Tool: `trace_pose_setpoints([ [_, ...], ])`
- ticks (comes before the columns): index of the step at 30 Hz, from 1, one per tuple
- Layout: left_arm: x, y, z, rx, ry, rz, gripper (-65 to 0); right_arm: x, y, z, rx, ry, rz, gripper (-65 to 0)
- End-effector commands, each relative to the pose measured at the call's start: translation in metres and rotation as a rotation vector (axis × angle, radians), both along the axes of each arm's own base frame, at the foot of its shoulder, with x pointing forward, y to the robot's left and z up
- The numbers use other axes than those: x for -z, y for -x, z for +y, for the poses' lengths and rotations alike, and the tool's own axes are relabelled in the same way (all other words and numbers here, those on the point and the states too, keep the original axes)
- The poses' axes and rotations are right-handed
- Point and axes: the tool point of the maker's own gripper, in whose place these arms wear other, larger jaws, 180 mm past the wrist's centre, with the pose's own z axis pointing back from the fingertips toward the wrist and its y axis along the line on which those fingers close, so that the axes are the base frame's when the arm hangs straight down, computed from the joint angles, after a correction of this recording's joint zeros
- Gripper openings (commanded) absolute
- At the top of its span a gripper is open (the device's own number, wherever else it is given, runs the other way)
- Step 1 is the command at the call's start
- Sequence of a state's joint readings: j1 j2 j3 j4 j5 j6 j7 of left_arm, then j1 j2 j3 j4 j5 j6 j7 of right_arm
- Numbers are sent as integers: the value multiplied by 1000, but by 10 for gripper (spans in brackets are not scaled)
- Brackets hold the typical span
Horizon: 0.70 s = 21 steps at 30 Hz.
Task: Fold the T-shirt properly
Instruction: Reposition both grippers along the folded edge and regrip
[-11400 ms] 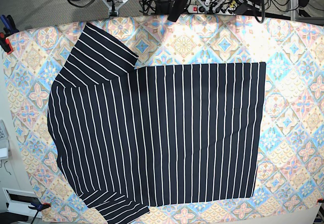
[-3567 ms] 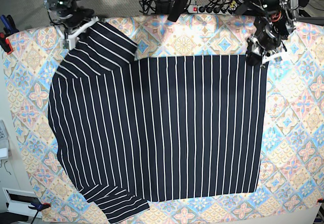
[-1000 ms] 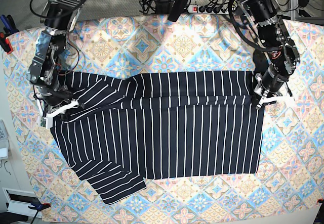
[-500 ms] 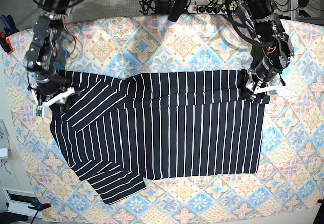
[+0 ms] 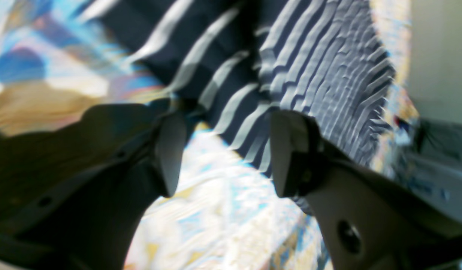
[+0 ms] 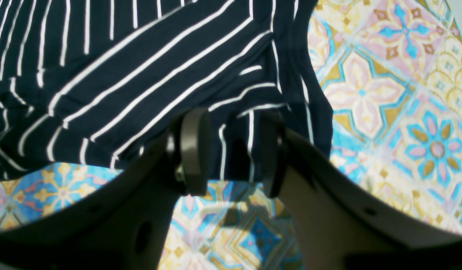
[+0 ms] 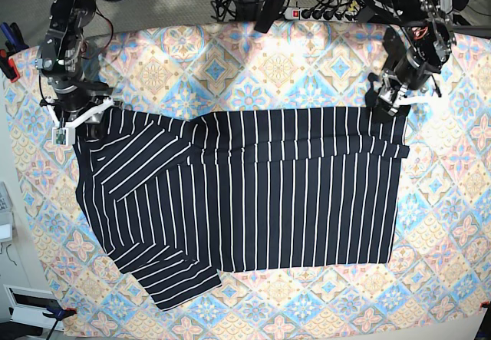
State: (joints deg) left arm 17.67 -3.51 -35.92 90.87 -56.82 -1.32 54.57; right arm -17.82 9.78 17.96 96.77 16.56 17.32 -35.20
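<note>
The T-shirt (image 7: pixel 238 202), dark navy with thin white pinstripes, lies on the patterned tablecloth (image 7: pixel 291 67) with its far edge folded toward the near side, a band of doubled cloth running across the top. Half a second ago both grippers were down at that fold; now they have lifted off and drawn back toward the far side. The left gripper (image 7: pixel 391 98), on the scene's right, hangs above the shirt's far right corner with its jaws spread and nothing between them; its blurred wrist view shows the fingers (image 5: pixel 290 153) apart over cloth and table. The right gripper (image 7: pixel 73 117), on the scene's left, hangs above the folded sleeve, fingers (image 6: pixel 193 150) parted, nothing between them. The shirt itself has not shifted since. Beyond the table's far edge, a power strip (image 7: pixel 322 11) and tangled cables (image 7: pixel 230 6) lie on grey carpet
</note>
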Motion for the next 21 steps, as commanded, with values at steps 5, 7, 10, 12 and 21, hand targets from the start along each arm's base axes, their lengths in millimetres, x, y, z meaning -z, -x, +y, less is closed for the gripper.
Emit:
trace_pose_setpoints([
  [5, -8, 1, 17, -60, -11, -30, -294, -10, -5, -1, -5, 8, -39, -436],
  [7, 2, 2, 16, -75, 15, -14, -294, -10, -5, -1, -6, 7, -39, -436],
  [10, 19, -3, 14, -100, 65, 11, -294, -9, -5, 0, -6, 6, -38, -436],
  [12, 27, -5, 13, -110, 90, 26, -294, -10, -5, 0, -6, 4, -38, -436],
  [21, 47, -24, 10, -167, 150, 32, -295, -10, -5, -1, -4, 5, -38, -436],
])
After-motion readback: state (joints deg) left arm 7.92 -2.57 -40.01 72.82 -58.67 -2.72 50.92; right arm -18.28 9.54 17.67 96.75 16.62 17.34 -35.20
